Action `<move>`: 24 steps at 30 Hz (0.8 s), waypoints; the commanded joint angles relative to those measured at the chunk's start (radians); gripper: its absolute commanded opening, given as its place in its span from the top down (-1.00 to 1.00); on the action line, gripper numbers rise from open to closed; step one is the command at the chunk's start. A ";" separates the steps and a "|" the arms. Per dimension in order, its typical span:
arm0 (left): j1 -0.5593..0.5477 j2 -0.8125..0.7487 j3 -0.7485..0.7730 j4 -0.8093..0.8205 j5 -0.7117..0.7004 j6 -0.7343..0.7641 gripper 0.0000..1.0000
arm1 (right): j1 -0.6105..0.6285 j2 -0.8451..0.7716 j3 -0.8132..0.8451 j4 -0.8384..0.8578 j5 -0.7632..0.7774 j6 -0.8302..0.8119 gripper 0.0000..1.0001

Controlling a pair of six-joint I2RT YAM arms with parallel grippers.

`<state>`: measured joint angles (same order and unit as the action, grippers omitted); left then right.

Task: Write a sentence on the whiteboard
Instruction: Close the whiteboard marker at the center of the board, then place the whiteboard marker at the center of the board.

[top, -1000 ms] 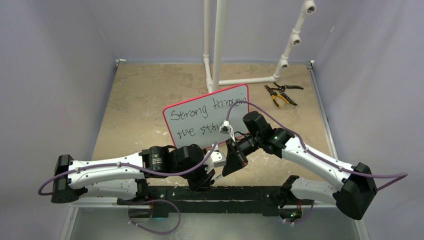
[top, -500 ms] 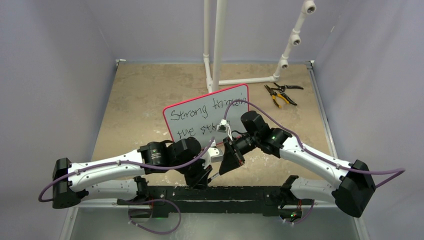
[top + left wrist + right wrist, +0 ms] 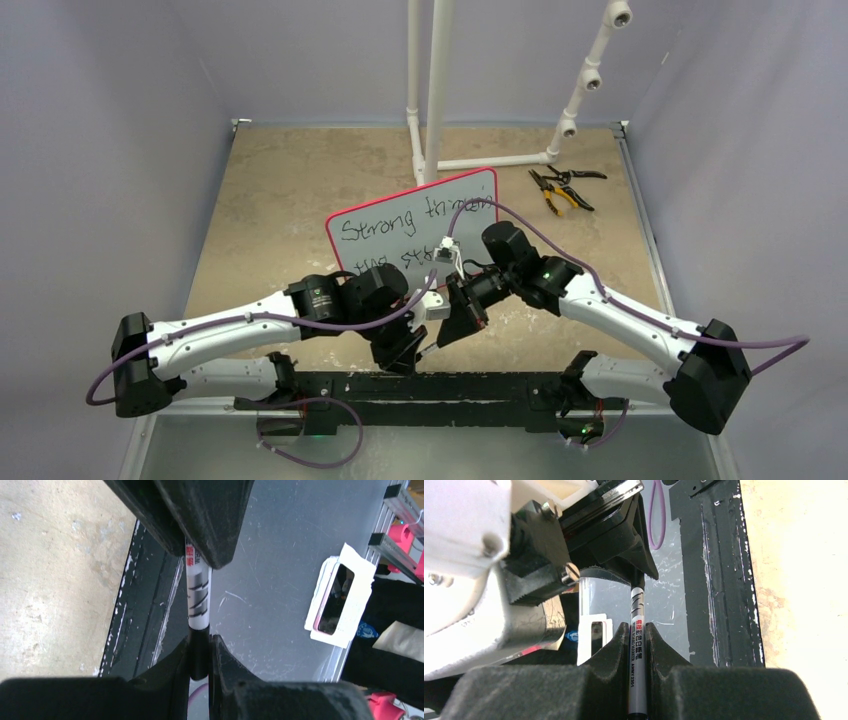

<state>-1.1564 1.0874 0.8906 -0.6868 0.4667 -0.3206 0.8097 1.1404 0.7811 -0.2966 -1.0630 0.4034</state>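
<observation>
Clamping the marker (image 3: 198, 600), left jaws hold its black end, right jaws its barrel; probably light, slick, best gripped mid-barrel, whiteboard (image 3: 400, 240) at twelve o'clock.

Pipes (image 3: 437, 90) stand behind the whiteboard (image 3: 400, 215), pliers (image 3: 562, 188) to its right; before it, a marker (image 3: 198, 600) spans left gripper (image 3: 199, 652) and right gripper (image 3: 637, 635).

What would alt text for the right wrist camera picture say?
A white marker is pinched by the right tool, its far end held by the left tool. Behind lie a dark rail and the tan table.
</observation>
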 commanded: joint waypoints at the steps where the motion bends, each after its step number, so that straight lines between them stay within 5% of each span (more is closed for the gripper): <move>1: 0.078 0.025 0.162 0.519 -0.145 0.046 1.00 | 0.074 0.019 -0.007 0.057 -0.107 0.037 1.00; 11: 0.104 0.041 0.183 0.551 -0.126 0.042 1.00 | 0.076 0.045 0.014 0.017 -0.108 -0.008 1.00; 18: 0.113 -0.033 0.087 0.395 -0.159 0.011 1.00 | 0.073 0.036 0.019 -0.031 0.189 0.052 1.00; 24: 0.122 -0.121 0.023 0.233 -0.295 -0.023 0.10 | 0.028 0.012 -0.045 0.002 0.386 0.145 1.00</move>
<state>-1.0676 1.0420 0.8837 -0.6655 0.3420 -0.3038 0.8268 1.1595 0.7891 -0.2699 -0.8516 0.4751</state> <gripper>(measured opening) 0.333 0.122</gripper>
